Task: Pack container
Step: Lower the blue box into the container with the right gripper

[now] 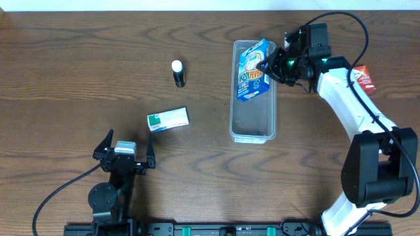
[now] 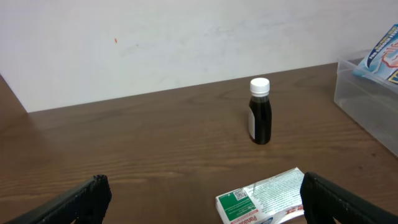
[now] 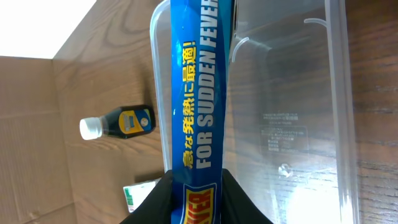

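Note:
The clear plastic container (image 1: 253, 121) stands right of the table's middle; it also shows in the right wrist view (image 3: 292, 112) and at the right edge of the left wrist view (image 2: 367, 102). My right gripper (image 1: 272, 65) is shut on a blue box (image 1: 252, 77) and holds it tilted over the container's far end. In the right wrist view the fingers (image 3: 198, 202) clamp the blue box (image 3: 196, 93) by its broad sides. My left gripper (image 1: 125, 152) is open and empty near the front left; a white and green box (image 2: 261, 198) lies beyond its right fingertip.
A small dark bottle with a white cap (image 1: 178, 73) stands left of the container, also in the left wrist view (image 2: 260, 112) and right wrist view (image 3: 118, 123). The white and green box (image 1: 167, 119) lies flat. A red packet (image 1: 364, 78) lies at the far right.

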You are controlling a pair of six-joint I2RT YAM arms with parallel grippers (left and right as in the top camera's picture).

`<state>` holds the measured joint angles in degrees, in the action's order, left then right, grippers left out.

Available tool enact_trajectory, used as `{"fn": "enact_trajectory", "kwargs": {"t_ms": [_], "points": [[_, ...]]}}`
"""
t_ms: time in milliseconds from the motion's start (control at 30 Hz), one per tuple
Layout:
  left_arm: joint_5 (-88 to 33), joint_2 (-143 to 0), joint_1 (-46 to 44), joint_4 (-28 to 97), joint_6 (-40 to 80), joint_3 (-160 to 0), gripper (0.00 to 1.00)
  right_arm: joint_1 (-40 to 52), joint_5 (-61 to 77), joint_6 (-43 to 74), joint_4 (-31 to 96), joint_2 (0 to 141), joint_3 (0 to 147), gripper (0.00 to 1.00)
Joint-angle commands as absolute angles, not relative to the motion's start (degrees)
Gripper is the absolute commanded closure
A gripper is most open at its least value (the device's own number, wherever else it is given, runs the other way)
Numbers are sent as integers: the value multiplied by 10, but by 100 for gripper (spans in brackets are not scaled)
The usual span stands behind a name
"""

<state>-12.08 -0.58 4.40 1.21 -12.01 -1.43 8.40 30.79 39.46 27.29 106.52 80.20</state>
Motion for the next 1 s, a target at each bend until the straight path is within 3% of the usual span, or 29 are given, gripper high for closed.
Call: {"fn": "enact_trajectory", "kwargs": {"t_ms": [0, 200, 267, 333, 367, 433, 467, 633, 767, 867, 967], "points": [[-131, -3, 46, 27, -117, -2, 2, 88, 308, 403, 261, 1059, 801, 80], [-131, -3, 46, 27, -117, -2, 2, 94, 311, 403, 228, 1059, 801, 80], [-131, -3, 46, 27, -117, -2, 2, 96, 318, 402, 218, 1059, 801, 74], [-131, -3, 46, 27, -117, -2, 2, 98, 319, 402, 218, 1059, 801, 54], [-131, -3, 46, 27, -117, -2, 2, 99, 319, 402, 219, 1059, 801, 31], [-131, -3, 46, 27, -117, -2, 2, 100, 320, 399, 219, 1059, 801, 10], [-131, -3, 46, 27, -117, -2, 2, 101, 321, 391, 218, 1059, 801, 6], [-131, -3, 46, 27, -117, -2, 2, 99, 336, 381, 200, 1054, 802, 4], [-130, -3, 46, 27, -117, -2, 2, 98, 337, 380, 186, 1040, 803, 11], [-131, -3, 46, 27, -117, -2, 2, 102, 350, 359, 173, 1027, 803, 18], [-131, -3, 46, 27, -117, -2, 2, 116, 347, 331, 173, 1018, 803, 35]]}}
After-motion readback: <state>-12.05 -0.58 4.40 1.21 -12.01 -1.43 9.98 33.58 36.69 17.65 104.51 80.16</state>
